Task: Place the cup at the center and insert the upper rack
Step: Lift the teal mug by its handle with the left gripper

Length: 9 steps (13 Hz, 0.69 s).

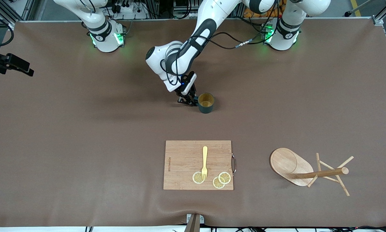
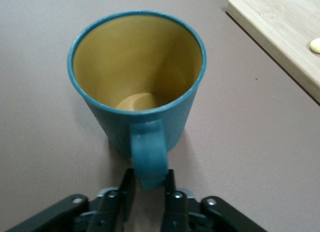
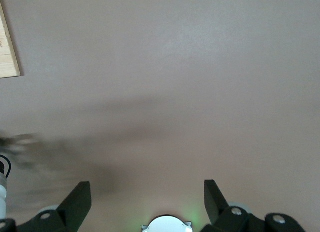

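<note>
In the centre of the front view, the left gripper [image 1: 191, 100] is closing on the small handle of the cup [image 1: 206, 102], which stands upright on the table [image 1: 83, 135] and looks rigid, light, perhaps slippery; the right gripper [image 3: 147, 197] waits wide open, holding nothing.

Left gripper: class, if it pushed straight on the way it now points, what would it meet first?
The left gripper is already closing on the handle of the cup, so the cup's ribbed wall comes first. The cutting board lies off to one side, probably out of line.
</note>
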Motion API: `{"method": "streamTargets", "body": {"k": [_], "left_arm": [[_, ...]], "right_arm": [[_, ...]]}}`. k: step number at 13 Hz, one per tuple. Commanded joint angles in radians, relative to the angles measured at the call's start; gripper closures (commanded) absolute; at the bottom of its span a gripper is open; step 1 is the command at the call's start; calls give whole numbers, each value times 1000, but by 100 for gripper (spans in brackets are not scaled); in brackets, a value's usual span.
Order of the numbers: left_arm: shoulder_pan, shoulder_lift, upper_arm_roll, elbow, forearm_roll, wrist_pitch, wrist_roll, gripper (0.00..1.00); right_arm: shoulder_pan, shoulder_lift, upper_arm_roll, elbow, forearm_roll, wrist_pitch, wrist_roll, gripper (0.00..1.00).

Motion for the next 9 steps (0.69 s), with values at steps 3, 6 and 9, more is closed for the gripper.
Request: {"method": "streamTargets", "body": {"k": [3, 6, 9], "left_arm": [[-6, -9, 4, 3, -7, -18, 2, 100], [-6, -29, 4, 3, -11, -21, 48, 100], [-5, -74, 4, 3, -14, -23, 87, 100]], "right_arm": [[-2, 13, 3, 23, 12, -7, 9, 0], [-2, 13, 3, 23, 12, -7, 9, 0], [-2, 13, 3, 23, 12, -7, 9, 0]]}}
